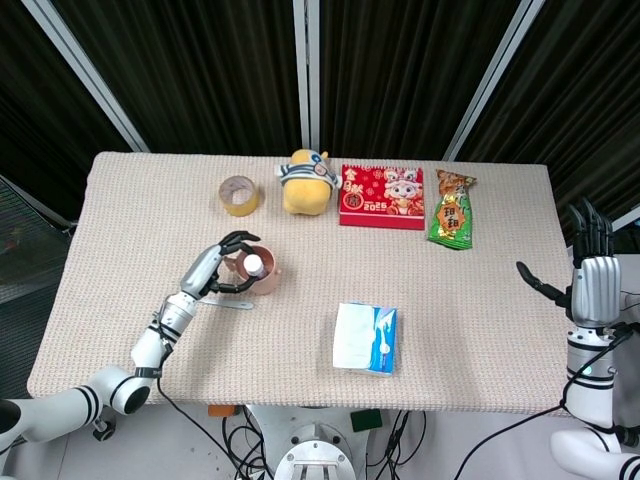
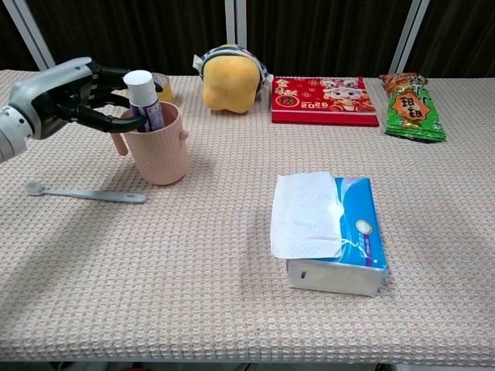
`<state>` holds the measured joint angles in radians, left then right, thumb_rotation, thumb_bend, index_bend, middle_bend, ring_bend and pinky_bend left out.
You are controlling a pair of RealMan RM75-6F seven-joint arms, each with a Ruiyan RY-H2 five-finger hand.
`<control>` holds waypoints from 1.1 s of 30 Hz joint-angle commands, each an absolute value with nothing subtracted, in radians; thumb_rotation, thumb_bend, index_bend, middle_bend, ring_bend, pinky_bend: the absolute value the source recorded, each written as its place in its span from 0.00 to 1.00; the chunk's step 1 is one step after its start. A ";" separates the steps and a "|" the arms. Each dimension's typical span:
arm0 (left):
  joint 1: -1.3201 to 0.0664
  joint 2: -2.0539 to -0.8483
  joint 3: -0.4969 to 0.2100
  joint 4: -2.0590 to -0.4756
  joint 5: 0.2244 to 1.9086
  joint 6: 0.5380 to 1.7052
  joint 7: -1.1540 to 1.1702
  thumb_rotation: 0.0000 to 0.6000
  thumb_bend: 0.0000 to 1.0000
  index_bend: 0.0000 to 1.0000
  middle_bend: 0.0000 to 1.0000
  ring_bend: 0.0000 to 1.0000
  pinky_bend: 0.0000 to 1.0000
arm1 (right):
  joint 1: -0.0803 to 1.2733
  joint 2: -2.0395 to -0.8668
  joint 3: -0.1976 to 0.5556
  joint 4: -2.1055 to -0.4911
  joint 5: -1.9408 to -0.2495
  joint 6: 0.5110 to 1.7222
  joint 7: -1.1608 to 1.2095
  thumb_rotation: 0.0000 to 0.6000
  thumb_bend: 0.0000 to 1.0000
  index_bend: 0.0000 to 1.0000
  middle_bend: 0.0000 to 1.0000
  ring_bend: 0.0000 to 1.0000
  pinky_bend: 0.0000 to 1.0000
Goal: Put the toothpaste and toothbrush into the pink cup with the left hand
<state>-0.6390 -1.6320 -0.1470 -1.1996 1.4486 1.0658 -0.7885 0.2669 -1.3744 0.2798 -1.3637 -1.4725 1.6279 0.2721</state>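
Releasing the toothpaste (image 2: 141,97) is the step in hand: it stands inside the pink cup (image 2: 158,151), white cap up, leaning toward the cup's rear-left rim. The left hand (image 2: 66,97) sits just left of the cup with its fingers curled toward the tube; from the chest view, you cannot tell whether the fingertips touch the tube or have just cleared it. Open the fingers fully before you retract, and draw the hand away from the cup to the left and upward, so that no finger catches the rim or the handle and tips the cup. The toothbrush (image 2: 83,193) lies flat on the table (image 2: 193,270) just in front of the cup and to its left. Approach it from above. The right hand (image 1: 594,275) stands well to the right of the cup, fingers spread, holding nothing.
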 commanded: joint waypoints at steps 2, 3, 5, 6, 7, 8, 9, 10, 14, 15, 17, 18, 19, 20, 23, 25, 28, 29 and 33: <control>-0.639 -1.634 -0.145 -1.194 1.452 1.069 -0.792 1.00 0.30 0.42 0.20 0.09 0.21 | 0.267 -1.375 0.279 -1.358 -1.475 1.630 0.278 1.00 0.39 0.00 0.00 0.00 0.00; -0.638 -1.636 -0.145 -1.192 1.452 1.071 -0.793 1.00 0.30 0.40 0.20 0.09 0.21 | 0.266 -1.375 0.279 -1.357 -1.476 1.630 0.279 1.00 0.39 0.00 0.00 0.00 0.00; -0.638 -1.637 -0.145 -1.189 1.452 1.073 -0.796 1.00 0.30 0.36 0.20 0.09 0.21 | 0.266 -1.374 0.278 -1.356 -1.476 1.631 0.281 1.00 0.39 0.00 0.00 0.00 0.00; -0.637 -1.638 -0.145 -1.188 1.452 1.073 -0.798 1.00 0.30 0.35 0.20 0.09 0.21 | 0.265 -1.374 0.278 -1.355 -1.476 1.631 0.281 1.00 0.39 0.00 0.00 0.00 0.00; -0.636 -1.638 -0.145 -1.188 1.452 1.075 -0.800 1.00 0.30 0.33 0.20 0.09 0.21 | 0.265 -1.374 0.278 -1.355 -1.476 1.632 0.282 1.00 0.39 0.00 0.00 0.00 0.00; -0.636 -1.639 -0.145 -1.187 1.453 1.076 -0.803 1.00 0.30 0.31 0.20 0.08 0.21 | 0.265 -1.374 0.278 -1.355 -1.476 1.632 0.282 1.00 0.39 0.00 0.00 0.00 0.00; -0.636 -1.639 -0.144 -1.186 1.454 1.076 -0.805 1.00 0.30 0.30 0.19 0.08 0.21 | 0.265 -1.375 0.279 -1.355 -1.475 1.632 0.282 1.00 0.39 0.00 0.00 0.00 0.00; -0.636 -1.639 -0.144 -1.186 1.454 1.077 -0.808 1.00 0.30 0.29 0.19 0.08 0.21 | 0.265 -1.375 0.279 -1.355 -1.476 1.632 0.282 1.00 0.39 0.00 0.00 0.00 0.00; -0.635 -1.637 -0.147 -1.190 1.452 1.080 -0.818 1.00 0.30 0.27 0.19 0.08 0.21 | 0.267 -1.376 0.278 -1.355 -1.478 1.632 0.280 1.00 0.39 0.00 0.00 0.00 0.00; -0.635 -1.636 -0.147 -1.192 1.452 1.080 -0.820 1.00 0.30 0.27 0.19 0.08 0.21 | 0.267 -1.376 0.278 -1.355 -1.479 1.632 0.280 1.00 0.39 0.00 0.00 0.00 0.00; -0.634 -1.633 -0.148 -1.194 1.452 1.082 -0.825 1.00 0.30 0.27 0.19 0.08 0.21 | 0.267 -1.376 0.277 -1.355 -1.479 1.631 0.279 1.00 0.39 0.00 0.00 0.00 0.00; -0.634 -1.632 -0.149 -1.195 1.452 1.083 -0.825 1.00 0.30 0.27 0.19 0.08 0.21 | 0.268 -1.377 0.277 -1.355 -1.479 1.632 0.279 1.00 0.39 0.00 0.00 0.00 0.00; -0.633 -1.632 -0.150 -1.195 1.451 1.086 -0.825 1.00 0.30 0.26 0.19 0.08 0.21 | 0.267 -1.377 0.277 -1.354 -1.480 1.633 0.279 1.00 0.39 0.00 0.00 0.00 0.00; -0.631 -1.631 -0.152 -1.196 1.450 1.090 -0.825 1.00 0.30 0.26 0.18 0.08 0.21 | 0.267 -1.378 0.278 -1.353 -1.480 1.634 0.279 1.00 0.39 0.00 0.00 0.00 0.00; -0.620 -1.624 -0.169 -1.206 1.445 1.124 -0.825 0.96 0.30 0.22 0.14 0.06 0.21 | 0.267 -1.380 0.279 -1.351 -1.480 1.638 0.279 1.00 0.39 0.00 0.00 0.00 0.00; -0.611 -1.615 -0.182 -1.213 1.444 1.157 -0.812 0.91 0.30 0.19 0.10 0.06 0.21 | 0.266 -1.379 0.280 -1.350 -1.479 1.639 0.279 1.00 0.39 0.00 0.00 0.00 0.00; -0.590 -1.596 -0.209 -1.221 1.433 1.216 -0.773 0.85 0.30 0.17 0.08 0.06 0.21 | 0.266 -1.378 0.281 -1.352 -1.481 1.643 0.279 1.00 0.39 0.00 0.00 0.00 0.00; -0.581 -1.583 -0.216 -1.228 1.428 1.231 -0.767 0.84 0.30 0.17 0.08 0.06 0.20 | 0.266 -1.377 0.281 -1.353 -1.483 1.645 0.279 1.00 0.39 0.00 0.00 0.00 0.00; -0.547 -1.520 -0.218 -1.261 1.425 1.269 -0.736 0.82 0.30 0.17 0.08 0.06 0.20 | 0.265 -1.375 0.282 -1.354 -1.484 1.648 0.281 1.00 0.39 0.00 0.00 0.00 0.00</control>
